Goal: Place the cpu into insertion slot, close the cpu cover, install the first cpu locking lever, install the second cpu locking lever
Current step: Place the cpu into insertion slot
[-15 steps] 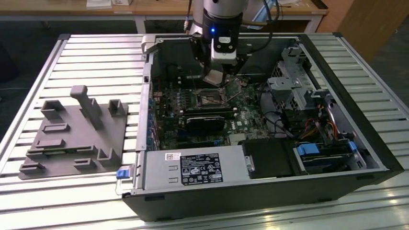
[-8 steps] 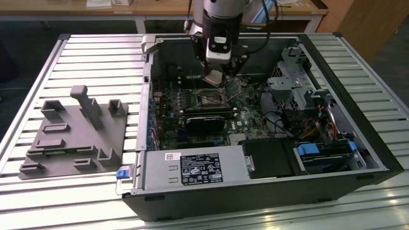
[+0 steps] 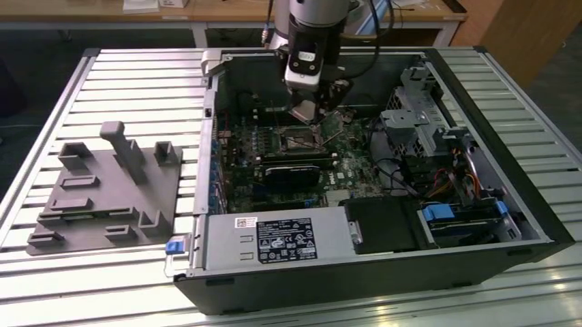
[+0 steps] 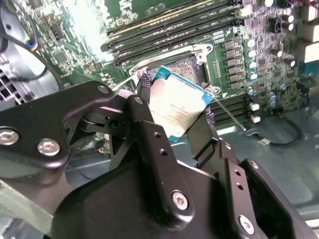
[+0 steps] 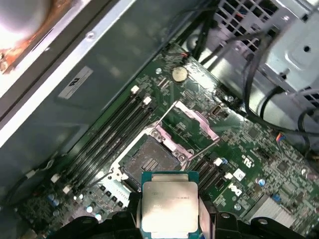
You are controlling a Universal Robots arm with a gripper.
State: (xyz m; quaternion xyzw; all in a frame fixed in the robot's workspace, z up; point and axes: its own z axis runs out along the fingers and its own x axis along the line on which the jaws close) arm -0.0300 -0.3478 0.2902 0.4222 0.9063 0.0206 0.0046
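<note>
My gripper [image 3: 312, 114] hangs inside the open computer case, shut on the cpu [image 5: 169, 201], a small square chip with a silver-grey top and a green edge. In the second wrist view the cpu [image 4: 175, 105] sits tilted between the two black fingers [image 4: 145, 94], just above the board. The insertion slot [image 5: 149, 162] lies open right beside the chip, its dark centre bare; in the exterior view the slot [image 3: 298, 139] is just below the gripper. The cpu cover [image 5: 192, 124], a thin metal frame, stands swung up off the slot.
Long memory slots [image 5: 112, 134] run along one side of the slot. A black rectangular block [image 3: 291, 174] and the labelled power supply box [image 3: 272, 240] sit nearer the case front. A drive cage with cables [image 3: 427, 126] fills the exterior view's right. A grey fixture [image 3: 100, 191] lies outside the case.
</note>
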